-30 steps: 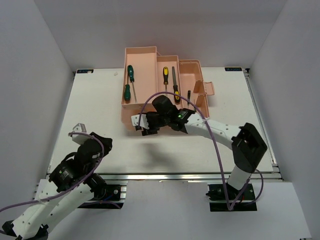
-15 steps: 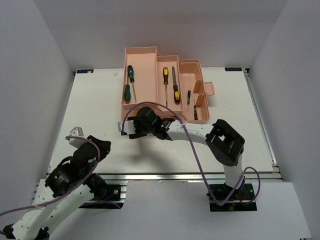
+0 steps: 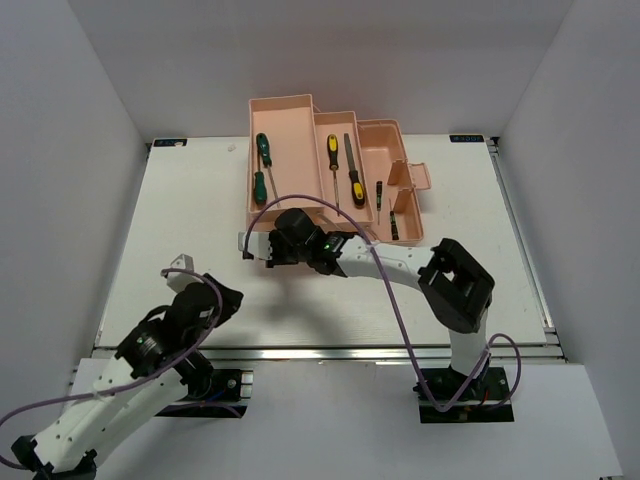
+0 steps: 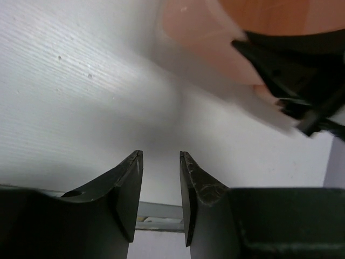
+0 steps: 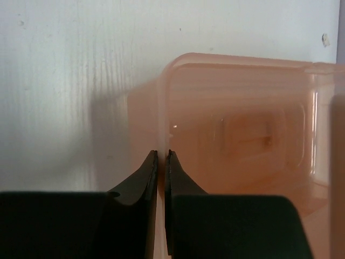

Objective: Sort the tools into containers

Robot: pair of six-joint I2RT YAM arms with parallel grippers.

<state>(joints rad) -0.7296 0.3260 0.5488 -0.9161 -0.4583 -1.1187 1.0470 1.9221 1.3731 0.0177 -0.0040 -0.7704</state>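
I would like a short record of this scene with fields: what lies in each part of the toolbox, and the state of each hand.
toolbox: salmon-pink, opened out, at the far side of the table
left tray: two green-handled screwdrivers
middle tray: one yellow-handled screwdriver and one yellow-handled file
right compartment: small precision screwdrivers
left hand: open, empty, above the table
right hand: almost shut, apparently pinching the toolbox's thin wall at its near left corner

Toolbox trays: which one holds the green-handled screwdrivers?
The leftmost tray, with two green-handled screwdrivers; the middle tray holds one yellow-handled screwdriver and one yellow-handled file, the right tray small precision drivers.
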